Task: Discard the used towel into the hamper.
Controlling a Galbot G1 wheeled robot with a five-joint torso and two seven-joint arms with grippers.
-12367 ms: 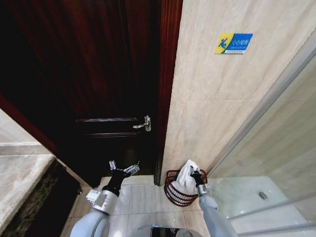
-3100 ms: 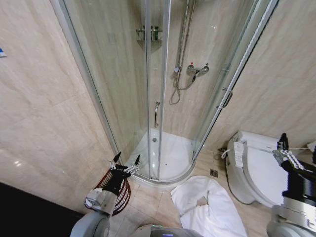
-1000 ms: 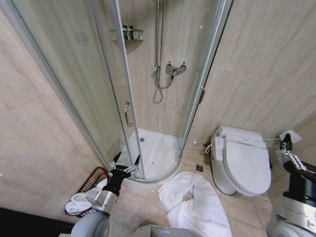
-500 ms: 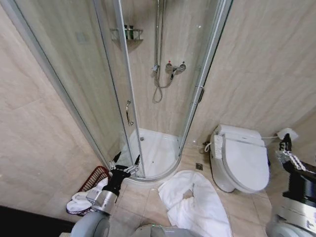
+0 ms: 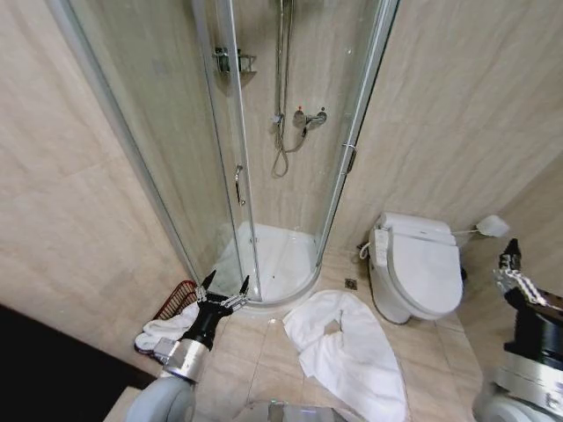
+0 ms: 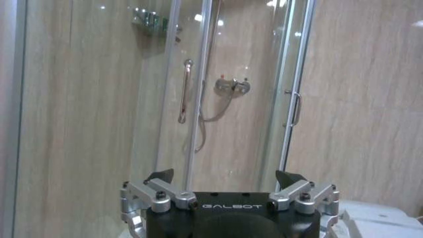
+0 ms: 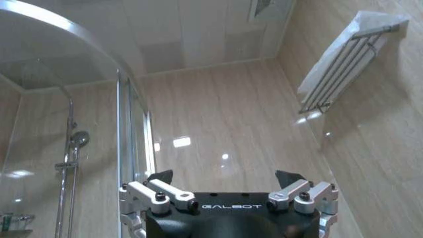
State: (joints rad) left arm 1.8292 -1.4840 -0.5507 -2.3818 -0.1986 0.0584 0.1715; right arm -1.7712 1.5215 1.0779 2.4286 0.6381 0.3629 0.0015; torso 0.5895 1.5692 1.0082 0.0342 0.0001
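The hamper (image 5: 179,297), a dark red-brown slatted basket, stands on the floor by the left wall, beside the shower's edge. A white towel (image 5: 162,329) lies in it and spills over its near rim. My left gripper (image 5: 225,287) hovers open and empty just right of the hamper; the left wrist view shows its fingers (image 6: 160,175) spread, facing the shower door. My right gripper (image 5: 509,264) is held up at the far right, beyond the toilet. It is open and empty in the right wrist view (image 7: 225,176), aimed at the upper wall.
A larger white towel (image 5: 348,353) lies crumpled on the tiled floor in front of the curved glass shower cabin (image 5: 264,193). A white toilet (image 5: 417,274) stands at the right. A wall towel rack (image 7: 343,59) hangs high up. Tiled walls close in on both sides.
The whole head view has shifted, so the camera moved; the hamper now sits higher and more fully in view. Only the left arm keeps its pose, and no thing has moved.
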